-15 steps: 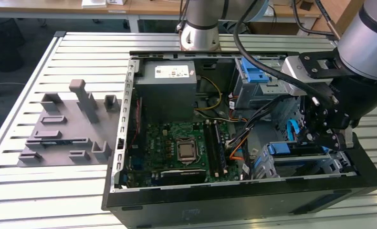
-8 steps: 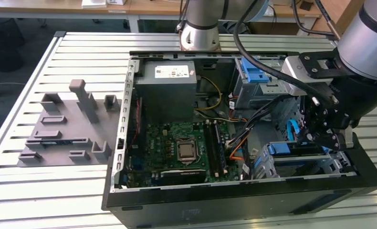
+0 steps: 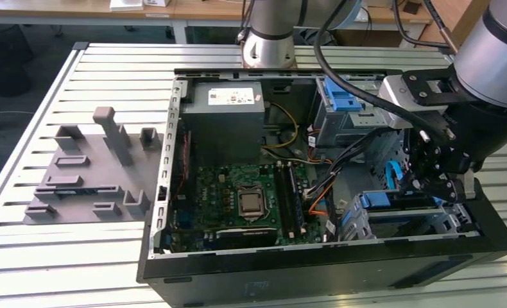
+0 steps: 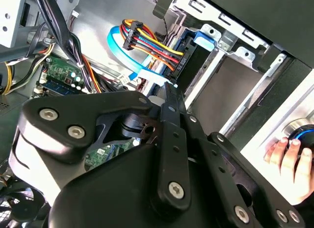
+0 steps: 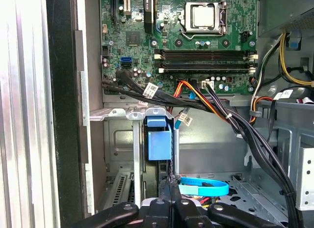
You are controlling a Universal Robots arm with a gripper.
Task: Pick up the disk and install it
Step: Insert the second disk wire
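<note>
Robotics lab or assembly test workshop. Slatted aluminium worktop (image 3: 31,128) carries opened computer case (image 3: 322,269), grey moulded fixture tray (image 3: 86,173); robot arm base (image 3: 271,38) bolted at far edge; office desks (image 3: 176,9) behind.

in the exterior view the gripper (image 3: 440,186) is hanging at three o'clock of the motherboard (image 3: 240,199), its fingertips sinking out of sight behind the drive cage (image 3: 407,215). in the second wrist view a hand (image 4: 289,164) is being cut off by the frame's edge.
</note>
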